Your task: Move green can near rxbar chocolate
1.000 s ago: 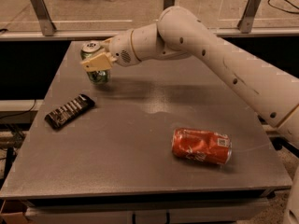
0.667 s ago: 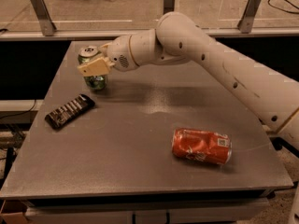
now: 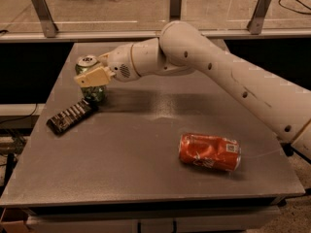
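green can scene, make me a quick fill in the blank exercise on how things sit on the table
1. The gripper is releasing the green can, which stands ___.
2. The orange-red can lies on its ___.
3. The rxbar chocolate lies much closer to the ___ can than to the other can.

Missing words: upright; side; green.

End effector (image 3: 86, 74) releasing green can (image 3: 94, 92) — beside rxbar chocolate (image 3: 71, 116).
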Tool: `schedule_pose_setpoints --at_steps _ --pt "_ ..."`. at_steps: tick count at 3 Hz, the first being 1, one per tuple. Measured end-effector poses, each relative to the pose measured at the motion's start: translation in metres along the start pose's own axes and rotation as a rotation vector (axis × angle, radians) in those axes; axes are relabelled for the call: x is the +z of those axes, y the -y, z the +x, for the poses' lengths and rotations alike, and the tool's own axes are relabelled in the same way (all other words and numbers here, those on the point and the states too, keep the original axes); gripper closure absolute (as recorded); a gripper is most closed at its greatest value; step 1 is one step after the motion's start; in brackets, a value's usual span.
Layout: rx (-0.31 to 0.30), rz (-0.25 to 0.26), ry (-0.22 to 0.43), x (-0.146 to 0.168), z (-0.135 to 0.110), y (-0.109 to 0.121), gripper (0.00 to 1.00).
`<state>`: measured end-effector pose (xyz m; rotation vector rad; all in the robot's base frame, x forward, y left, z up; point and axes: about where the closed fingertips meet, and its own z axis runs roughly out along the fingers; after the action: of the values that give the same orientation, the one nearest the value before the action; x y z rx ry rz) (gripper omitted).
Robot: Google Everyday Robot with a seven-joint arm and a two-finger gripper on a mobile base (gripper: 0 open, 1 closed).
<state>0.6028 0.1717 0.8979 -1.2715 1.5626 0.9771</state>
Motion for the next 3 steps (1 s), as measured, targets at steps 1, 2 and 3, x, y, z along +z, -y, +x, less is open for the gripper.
schedule_pose_setpoints --at_steps 1,2,3 --pt "0.015 -0.014 0.011 0.0028 0.0002 -0.0097 0.13" --pt "0.027 -0.019 0.016 0.0029 0.0009 -0.0165 0.0" --pt "0.03 0.0 0.008 -0.0068 0.0037 -0.0163 0.0"
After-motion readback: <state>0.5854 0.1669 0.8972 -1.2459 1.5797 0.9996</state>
